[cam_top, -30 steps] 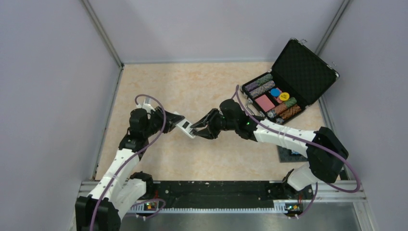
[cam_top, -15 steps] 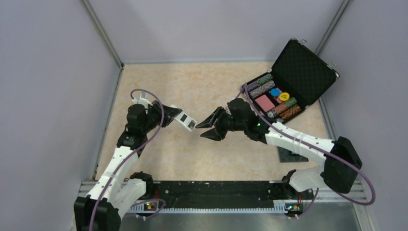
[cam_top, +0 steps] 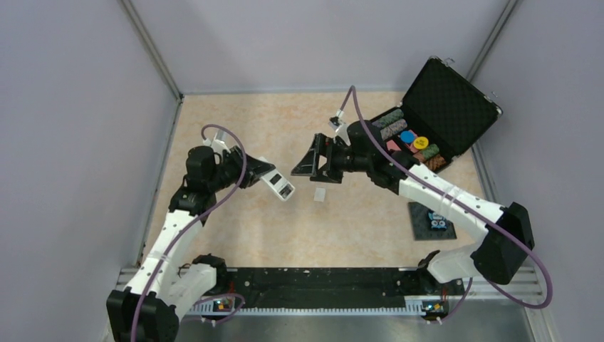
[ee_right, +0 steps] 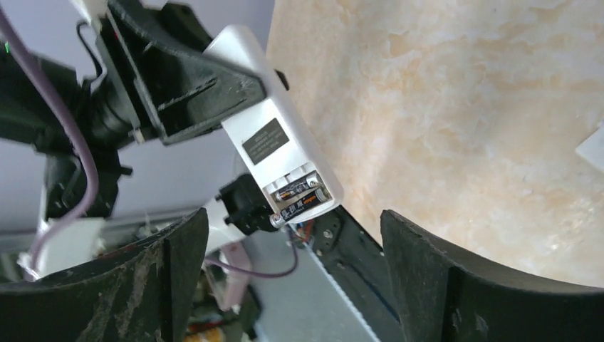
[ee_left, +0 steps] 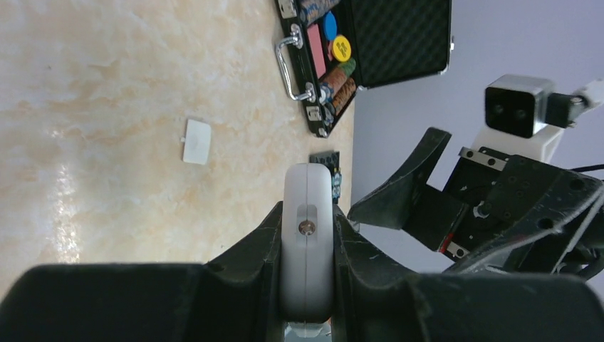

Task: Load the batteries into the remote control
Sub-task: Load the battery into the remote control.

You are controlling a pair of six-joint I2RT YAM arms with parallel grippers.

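From above, your left hand [cam_top: 262, 174] pinches the remote control [cam_top: 278, 185] above the tabletop [cam_top: 235, 121], its long axis slanting near-right. Your right hand [cam_top: 308, 160] hangs spread and empty, with the battery cover [cam_top: 320, 194] lying below it.

Left wrist: the hand grips the remote control by its broad faces. It looks like light, rigid, slick plastic, so hold it there.

Right wrist: the batteries [ee_right: 299, 196] sit crosswise in the open bay at its free end.

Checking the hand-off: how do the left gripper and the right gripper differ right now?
The left gripper has its jaws shut on the remote control, whose open bay shows the batteries; the right gripper has its jaws spread wide, empty. The left gripper points rightward across the table, the right gripper leftward, a gap between them. Both hang above it.
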